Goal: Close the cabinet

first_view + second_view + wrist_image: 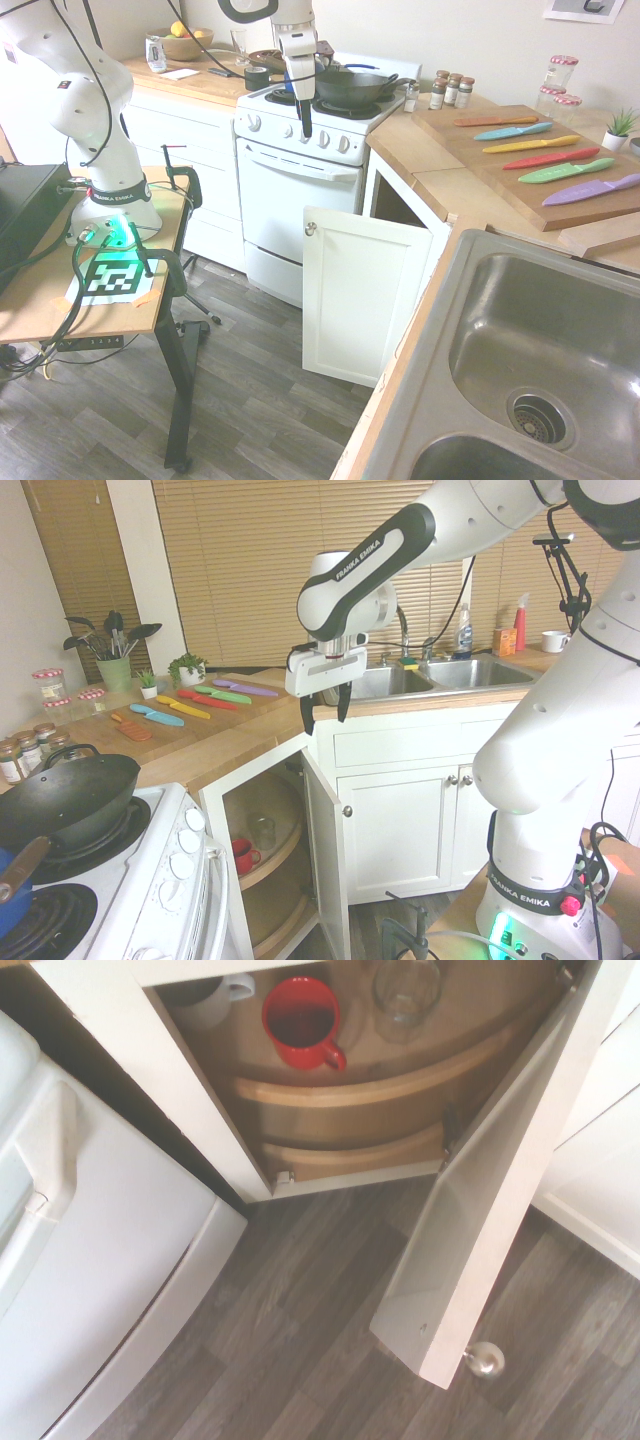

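Steel sink (408, 400) foremost; gripper (326, 724) wide open, empty, positioned above the open cabinet door (326, 855), whose long axis runs vertical

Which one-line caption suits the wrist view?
Cabinet door standing open, its shelves holding a red mug and a clear glass.

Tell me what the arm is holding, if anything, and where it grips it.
Nothing is held: the end effector hangs open, with the cabinet door ajar below it.
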You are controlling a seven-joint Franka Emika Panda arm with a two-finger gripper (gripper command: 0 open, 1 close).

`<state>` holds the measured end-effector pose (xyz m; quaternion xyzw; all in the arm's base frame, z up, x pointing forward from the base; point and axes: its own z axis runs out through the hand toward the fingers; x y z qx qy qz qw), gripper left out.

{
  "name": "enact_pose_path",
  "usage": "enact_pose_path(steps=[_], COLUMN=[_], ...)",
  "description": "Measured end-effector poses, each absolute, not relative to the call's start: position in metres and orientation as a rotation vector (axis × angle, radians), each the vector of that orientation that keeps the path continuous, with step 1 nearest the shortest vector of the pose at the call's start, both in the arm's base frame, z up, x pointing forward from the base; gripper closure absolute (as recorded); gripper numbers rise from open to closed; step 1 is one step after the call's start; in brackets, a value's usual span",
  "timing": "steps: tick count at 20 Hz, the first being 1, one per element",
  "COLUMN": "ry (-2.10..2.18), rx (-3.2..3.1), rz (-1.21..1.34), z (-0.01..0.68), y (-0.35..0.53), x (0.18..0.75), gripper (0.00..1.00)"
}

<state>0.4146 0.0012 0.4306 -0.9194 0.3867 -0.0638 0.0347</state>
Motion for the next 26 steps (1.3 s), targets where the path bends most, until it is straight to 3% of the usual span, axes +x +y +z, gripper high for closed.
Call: enact_pose_path(steps=[10, 18, 26], ry=[1.269, 1.381, 1.351], rx=[-2.757, -2.747, -2.764], rz=[-0.173, -0.077, 0.038], z=[0.413, 0.313, 0.245], y=[-0.089, -0.157, -0.141], x=[0.41, 0.453, 0.51], gripper=[0.0, 0.0, 0.0])
